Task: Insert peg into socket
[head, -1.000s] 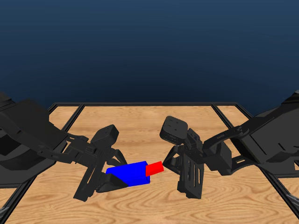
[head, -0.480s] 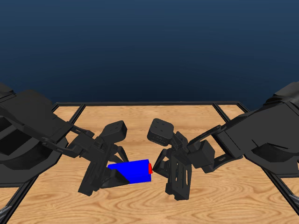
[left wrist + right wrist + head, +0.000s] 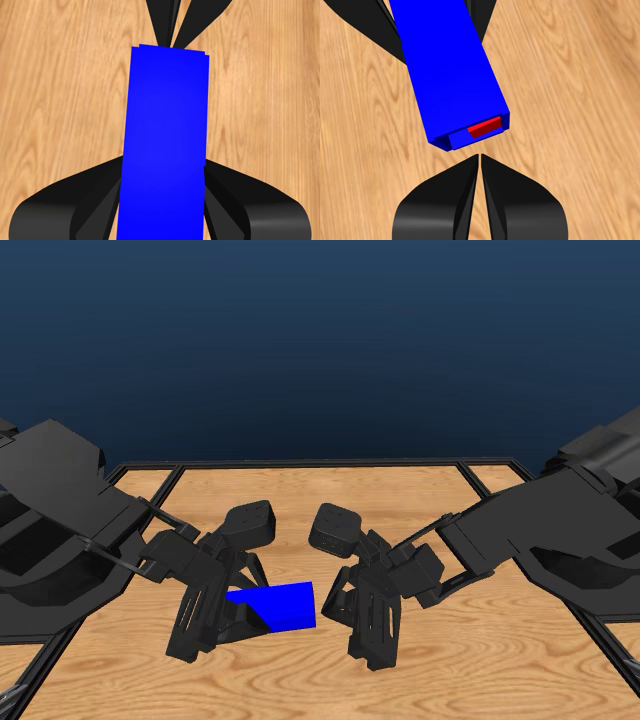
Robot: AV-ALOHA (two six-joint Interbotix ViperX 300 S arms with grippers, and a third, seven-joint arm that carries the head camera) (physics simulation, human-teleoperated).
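Note:
The blue socket hangs just above the table, and my left gripper is shut on its left part. In the left wrist view the socket fills the space between the jaws. The red peg sits inside the socket's open end; only its end face shows, and in the head view it is hidden. My right gripper is close to that open end. Its jaws are pressed together, a little apart from the peg, with nothing between them.
The wooden table has a dark frame along its back edge and rails at both sides. My right gripper's jaws show beyond the socket's far end in the left wrist view.
The peg has slid into the socket until no red shows in the head view. My right gripper has moved left up to the socket's end. The left arm has shifted a little to the right.

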